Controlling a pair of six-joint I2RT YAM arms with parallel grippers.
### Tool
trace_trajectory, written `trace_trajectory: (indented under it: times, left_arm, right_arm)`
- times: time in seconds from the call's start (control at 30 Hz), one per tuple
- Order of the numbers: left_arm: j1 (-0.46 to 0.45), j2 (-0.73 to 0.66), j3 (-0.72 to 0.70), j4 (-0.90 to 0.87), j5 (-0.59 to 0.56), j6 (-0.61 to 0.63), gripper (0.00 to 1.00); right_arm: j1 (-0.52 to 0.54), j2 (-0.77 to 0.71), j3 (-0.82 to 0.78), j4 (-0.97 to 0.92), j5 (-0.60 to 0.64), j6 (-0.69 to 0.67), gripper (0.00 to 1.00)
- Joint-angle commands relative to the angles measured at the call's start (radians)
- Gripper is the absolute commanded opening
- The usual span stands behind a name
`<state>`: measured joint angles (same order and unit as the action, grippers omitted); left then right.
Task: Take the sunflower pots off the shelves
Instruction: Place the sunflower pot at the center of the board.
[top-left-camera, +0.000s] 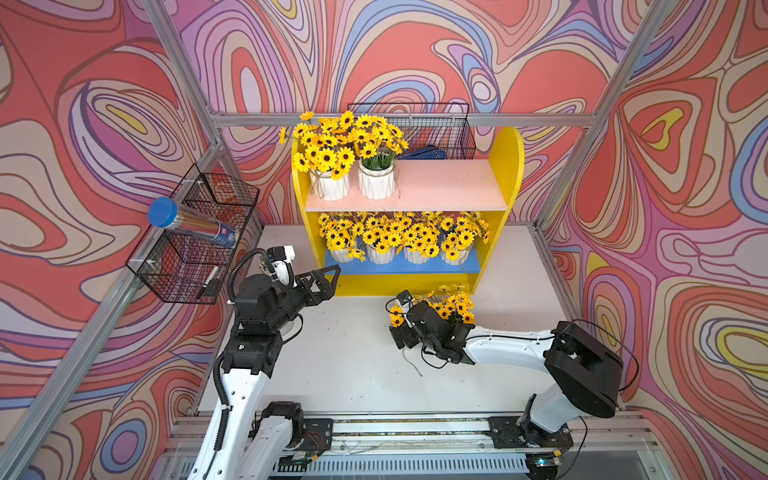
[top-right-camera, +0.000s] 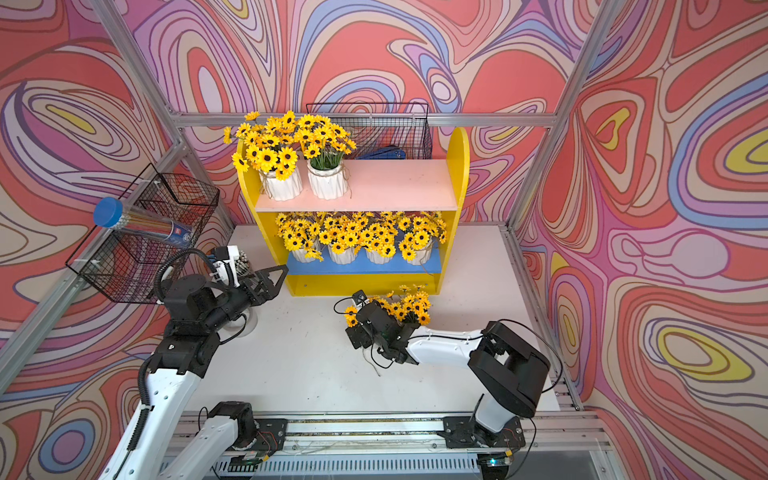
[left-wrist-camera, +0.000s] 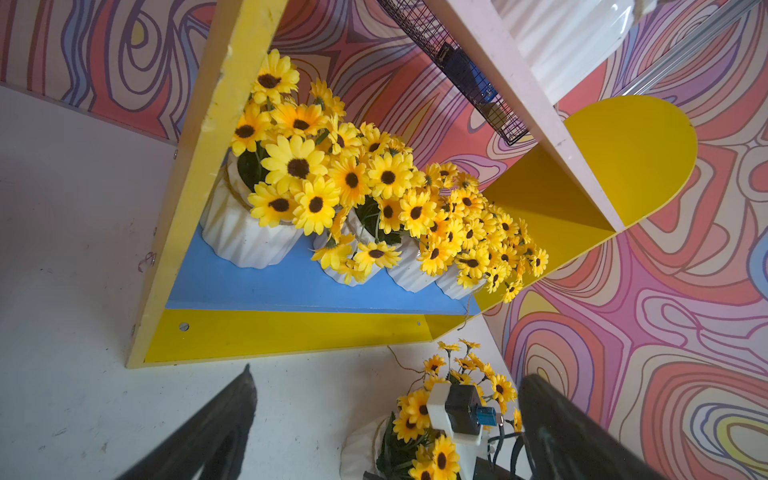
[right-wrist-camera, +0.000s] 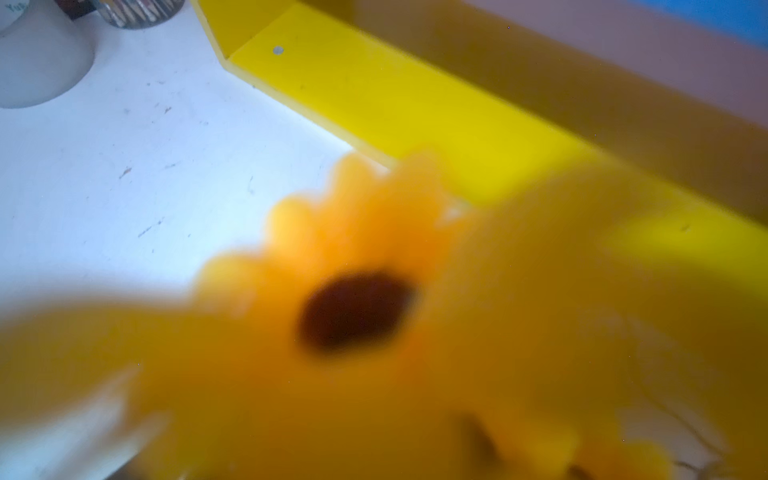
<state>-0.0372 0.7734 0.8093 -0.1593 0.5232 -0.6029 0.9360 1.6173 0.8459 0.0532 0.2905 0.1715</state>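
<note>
Since I can't tell if the right fingers (top-left-camera: 400, 336) grip the sunflower pot (top-left-camera: 457, 305), I'd withdraw slowly; left fingers (left-wrist-camera: 216, 428) gape empty.

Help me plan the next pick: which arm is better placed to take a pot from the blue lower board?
Left, probably. The left gripper is open and empty, facing the blue lower board and its pots. The right gripper is among the flowers of the pot on the table.

Free pink board (top-left-camera: 451, 183) right of pots (top-left-camera: 376, 185); blue board (top-left-camera: 399, 267) flower-packed.
</note>
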Motion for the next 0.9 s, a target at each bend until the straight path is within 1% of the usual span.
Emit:
trace_trajectory:
  times: [0.0, 0.17, 0.27, 0.37, 0.43, 0.53, 0.7, 0.87]
  left_arm:
    - [0.005, -0.006, -0.004, 0.026, 0.0, 0.002, 1.0]
    - [0.004, -0.011, -0.004, 0.027, 0.005, 0.003, 1.0]
    - [0.005, -0.017, -0.004, 0.029, 0.003, 0.005, 1.0]
    - [0.005, -0.016, -0.004, 0.033, 0.006, 0.002, 1.0]
    - [0.004, -0.016, -0.002, 0.033, 0.007, 0.003, 1.0]
    - [0.005, -0.024, -0.004, 0.033, 0.004, 0.002, 1.0]
    - [0.004, -0.036, -0.006, 0.031, -0.001, 0.007, 1.0]
    - [0.005, -0.036, -0.002, 0.035, 0.002, 0.007, 1.0]
  right_arm:
    - [0.004, 0.039, 0.035, -0.052, 0.073, -0.063, 0.98]
    - [0.005, -0.014, 0.067, -0.094, 0.078, -0.075, 0.98]
    - [0.005, -0.078, 0.098, -0.148, 0.074, -0.08, 0.98]
    - [0.005, -0.173, 0.124, -0.16, 0.041, -0.089, 0.98]
    - [0.005, -0.208, 0.161, -0.179, 0.028, -0.102, 0.98]
    - [0.006, -0.223, 0.216, -0.217, 0.012, -0.118, 0.98]
    - [0.005, -0.249, 0.263, -0.22, 0.01, -0.145, 0.98]
    - [0.006, -0.258, 0.356, -0.239, -0.001, -0.172, 0.98]
